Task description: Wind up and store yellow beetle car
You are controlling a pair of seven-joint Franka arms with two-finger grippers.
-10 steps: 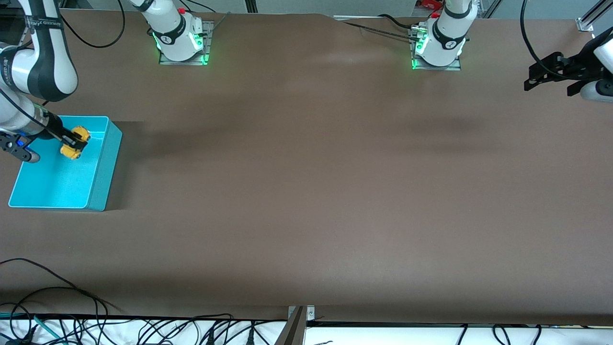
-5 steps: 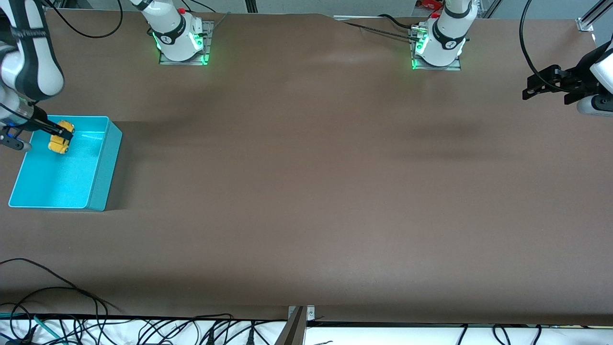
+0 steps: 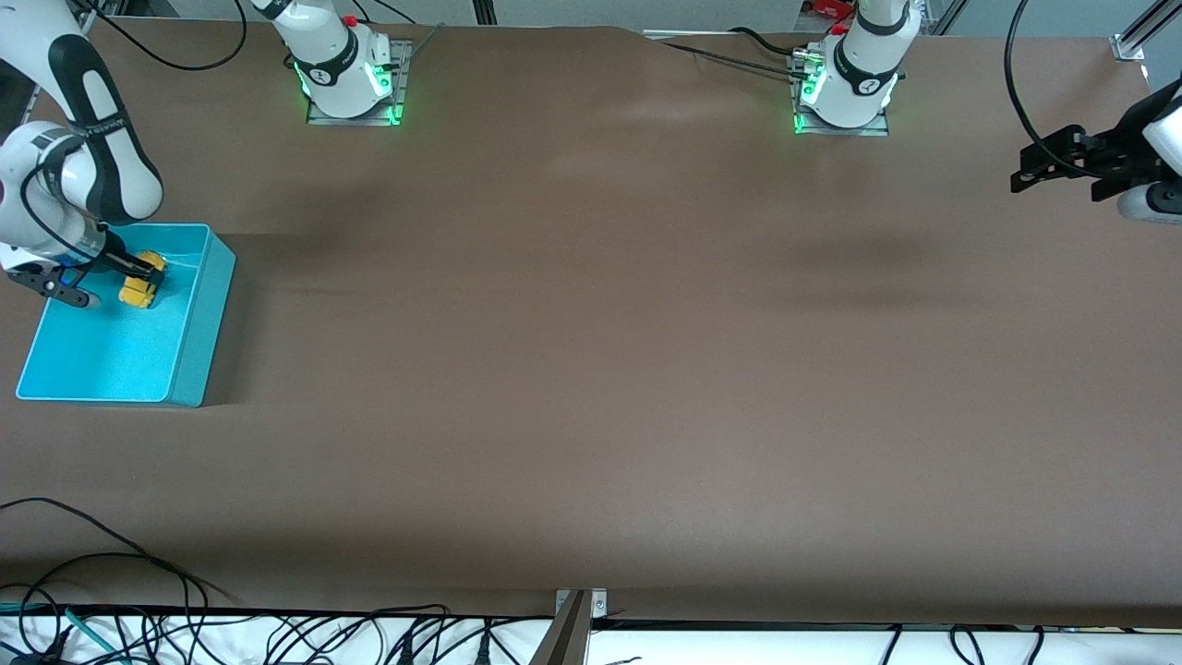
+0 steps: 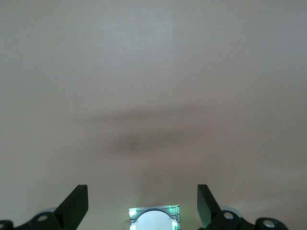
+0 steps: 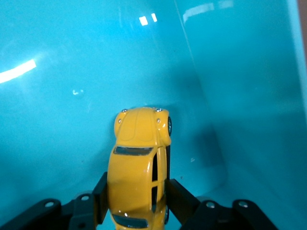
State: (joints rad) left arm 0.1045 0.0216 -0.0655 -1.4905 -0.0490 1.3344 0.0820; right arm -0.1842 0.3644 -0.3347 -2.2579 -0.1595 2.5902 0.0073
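Observation:
The yellow beetle car (image 3: 141,290) is inside the turquoise bin (image 3: 199,319) at the right arm's end of the table. My right gripper (image 3: 137,271) is shut on the car and holds it low in the bin, near the bin's end that is farther from the front camera. In the right wrist view the car (image 5: 139,163) sits between the two black fingers (image 5: 180,196), its nose toward the top of the view. My left gripper (image 3: 1043,166) is open and empty, up in the air over the table's edge at the left arm's end; it waits. Its fingers (image 4: 76,203) stand wide apart.
The two arm bases (image 3: 346,69) (image 3: 845,83) stand along the table's edge farthest from the front camera. Cables (image 3: 138,610) lie along the near edge. The brown table top (image 3: 591,369) stretches between the bin and the left gripper.
My right gripper swung with the car toward the bin's outer side, then came back toward its middle and lower into it. The left gripper shifted only slightly.

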